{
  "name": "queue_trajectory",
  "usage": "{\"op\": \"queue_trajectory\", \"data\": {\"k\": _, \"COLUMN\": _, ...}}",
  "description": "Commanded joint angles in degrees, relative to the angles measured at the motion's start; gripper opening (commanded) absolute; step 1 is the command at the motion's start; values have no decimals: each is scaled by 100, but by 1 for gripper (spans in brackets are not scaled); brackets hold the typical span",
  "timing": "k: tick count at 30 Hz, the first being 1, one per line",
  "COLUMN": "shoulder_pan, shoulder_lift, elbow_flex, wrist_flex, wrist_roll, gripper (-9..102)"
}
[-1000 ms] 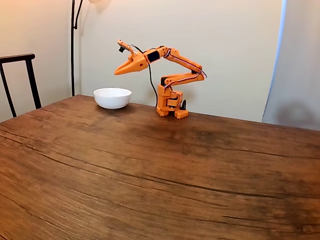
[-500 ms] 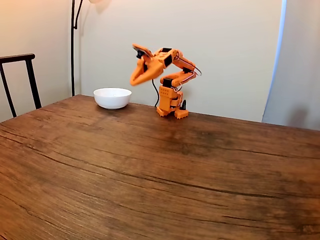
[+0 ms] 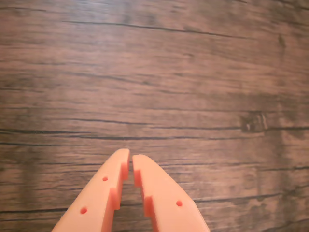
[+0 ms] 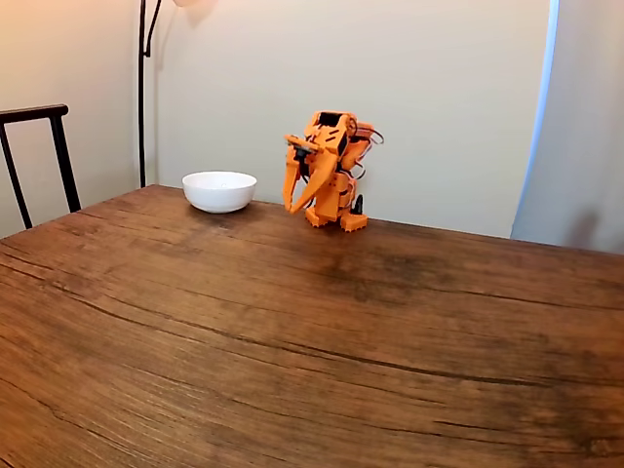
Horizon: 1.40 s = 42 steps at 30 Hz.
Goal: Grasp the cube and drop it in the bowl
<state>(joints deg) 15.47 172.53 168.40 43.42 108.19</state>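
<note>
- Gripper [image 3: 130, 157]: in the wrist view the two orange fingers stand nearly together, with a thin slit between their tips and nothing between them. Closed and empty.
- Arm posture: in the fixed view the orange arm [image 4: 327, 161] is folded in over its own base, with the gripper [image 4: 291, 207] slanting forward and down, its tip well above the table [image 4: 292, 331].
- Surface below the gripper: the wrist view shows bare wood grain ahead of and to both sides of the fingertips; no object lies there.
- Bowl [image 4: 219, 190]: in the fixed view it stands upright on the table, to the left of the gripper and near it, not touching.
- Cube: no blue cube is found on the open table. The fixed view looks at the bowl from the side, so its inside is hidden; whether the cube lies in it cannot be told.
- Finding on progress: with the gripper empty, the arm folded and nothing left on the table, the drop is judged most likely done, the cube resting in the bowl.
- Remaining: apparently nothing beyond the arm settling; this cannot be confirmed without a look into the bowl.
</note>
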Motion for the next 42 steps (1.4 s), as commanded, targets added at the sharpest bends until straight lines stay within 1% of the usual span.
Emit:
{"op": "queue_trajectory", "data": {"k": 1, "shoulder_pan": -9, "shoulder_lift": 53, "elbow_flex": 70, "wrist_flex": -44, "wrist_roll": 88, "gripper": -1}}
{"op": "queue_trajectory", "data": {"k": 7, "shoulder_pan": -105, "shoulder_lift": 237, "elbow_flex": 334, "wrist_flex": -53, "wrist_roll": 88, "gripper": -1}}
{"op": "queue_trajectory", "data": {"k": 15, "shoulder_pan": -536, "shoulder_lift": 1863, "elbow_flex": 466, "wrist_flex": 35, "wrist_roll": 360, "gripper": -1}}
{"op": "queue_trajectory", "data": {"k": 24, "shoulder_pan": -1591, "shoulder_lift": 1784, "elbow_flex": 835, "wrist_flex": -44, "wrist_roll": 369, "gripper": -1}}
{"op": "queue_trajectory", "data": {"k": 31, "shoulder_pan": -1591, "shoulder_lift": 1784, "elbow_flex": 984, "wrist_flex": -18, "wrist_roll": 299, "gripper": -1}}
{"op": "queue_trajectory", "data": {"k": 35, "shoulder_pan": -1389, "shoulder_lift": 1784, "elbow_flex": 984, "wrist_flex": 272, "wrist_roll": 281, "gripper": -1}}
{"op": "queue_trajectory", "data": {"k": 42, "shoulder_pan": -668, "shoulder_lift": 1784, "elbow_flex": 984, "wrist_flex": 1512, "wrist_roll": 35, "gripper": -1}}
